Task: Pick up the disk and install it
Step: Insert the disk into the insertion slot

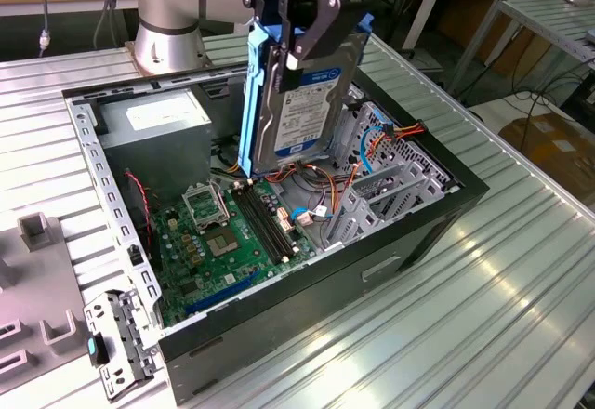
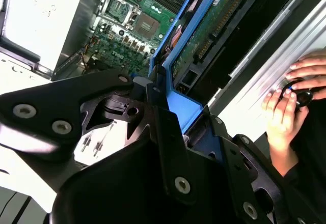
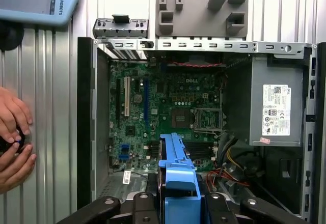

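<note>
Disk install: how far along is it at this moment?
Pick-up looks done: the end effector grips the disk, held on edge above the open computer case. Not installed yet: it hangs over the motherboard, not seated in the grey drive cage.

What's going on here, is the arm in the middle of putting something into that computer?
Yes. A single robot arm is handling the disk. Its gripper has the jaws closed on the drive's blue-framed upper end and holds it on edge, slightly tilted, over the open computer case. The disk hangs above the motherboard, next to the grey drive cage, and is not yet seated. Beside the case, a person's hands rest on the ribbed table.
</note>
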